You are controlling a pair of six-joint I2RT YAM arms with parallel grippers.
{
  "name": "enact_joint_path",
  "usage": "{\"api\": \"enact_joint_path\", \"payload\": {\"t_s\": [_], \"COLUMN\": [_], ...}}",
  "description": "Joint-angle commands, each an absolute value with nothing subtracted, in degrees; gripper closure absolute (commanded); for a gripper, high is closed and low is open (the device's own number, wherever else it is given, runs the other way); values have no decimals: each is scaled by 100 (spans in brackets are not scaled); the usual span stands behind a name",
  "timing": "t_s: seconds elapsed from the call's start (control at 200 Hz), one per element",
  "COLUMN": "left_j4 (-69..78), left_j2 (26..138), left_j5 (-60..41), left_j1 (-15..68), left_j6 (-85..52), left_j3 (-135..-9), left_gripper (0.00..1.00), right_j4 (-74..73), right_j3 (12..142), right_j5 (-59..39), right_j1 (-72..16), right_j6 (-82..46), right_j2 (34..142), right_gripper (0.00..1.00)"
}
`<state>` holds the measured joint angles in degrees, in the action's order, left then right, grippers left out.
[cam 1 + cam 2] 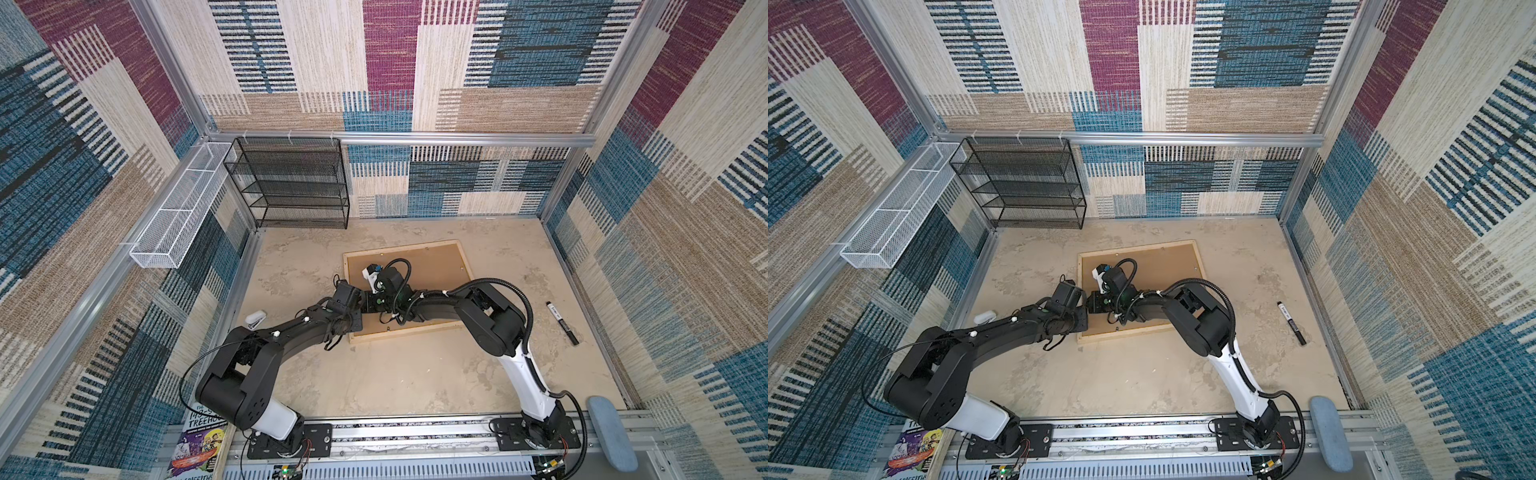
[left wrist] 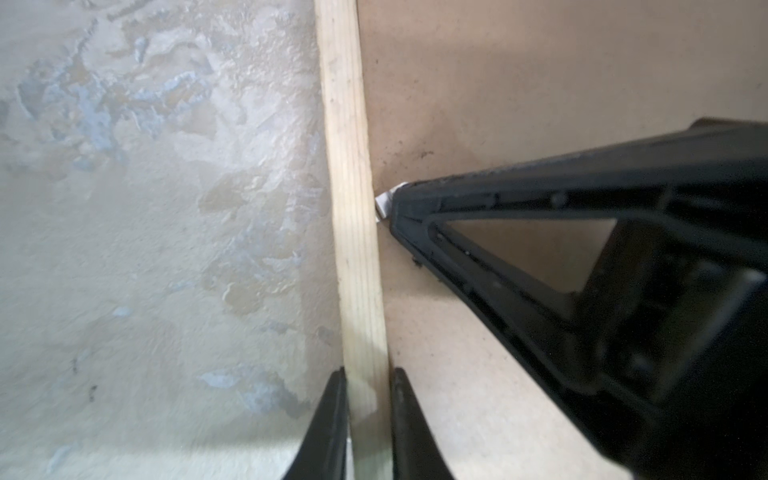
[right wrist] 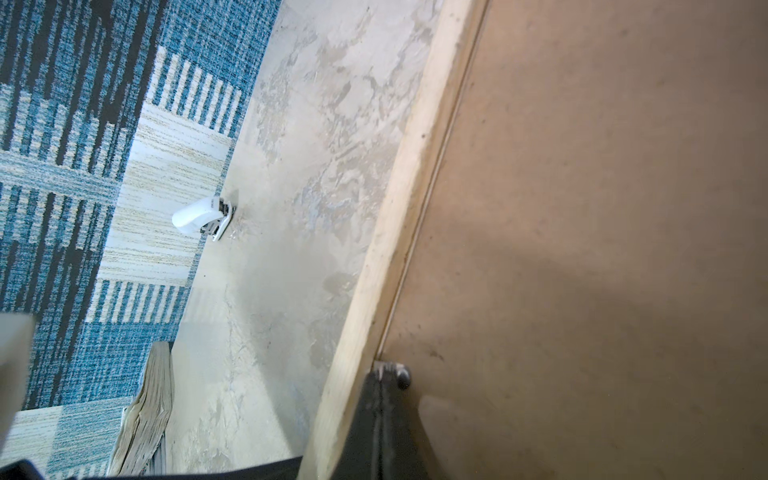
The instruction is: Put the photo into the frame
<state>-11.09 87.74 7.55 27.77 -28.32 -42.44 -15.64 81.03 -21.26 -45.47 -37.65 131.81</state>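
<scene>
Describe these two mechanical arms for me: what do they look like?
Both arms are mostly matte black, with blocky joints and a white lower segment near the base. The right arm carries a ribbed black hose; the left arm a thin black looping cable. The left tool and right tool each have slim, tapering black fingers.

Count: frame (image 1: 395,333) one; backing board (image 1: 436,266) one; marker (image 1: 562,323), stapler (image 1: 255,320), book (image 1: 199,440), blue pad (image 1: 611,432) one each; mesh racks (image 1: 291,183) (image 1: 178,208) two; robot arms (image 1: 291,328) (image 1: 490,320) two.
</scene>
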Motion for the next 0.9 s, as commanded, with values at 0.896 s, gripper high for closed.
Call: {"api": "enact_joint_path", "payload": {"t_s": [0.896], "left_j4": [-1912], "left_j2": [8579], "left_j5": [26], "left_j1": [2760], "left_j6": [-2774], "left_j3": [-4776], "left_gripper": [72], "right_j4": [-860], "right_j3": [7424], "right_j5": [-1311], "right_j1": [-4553], "right_j6": [-3147], "right_j2": [12248], "right_gripper": [65]}}
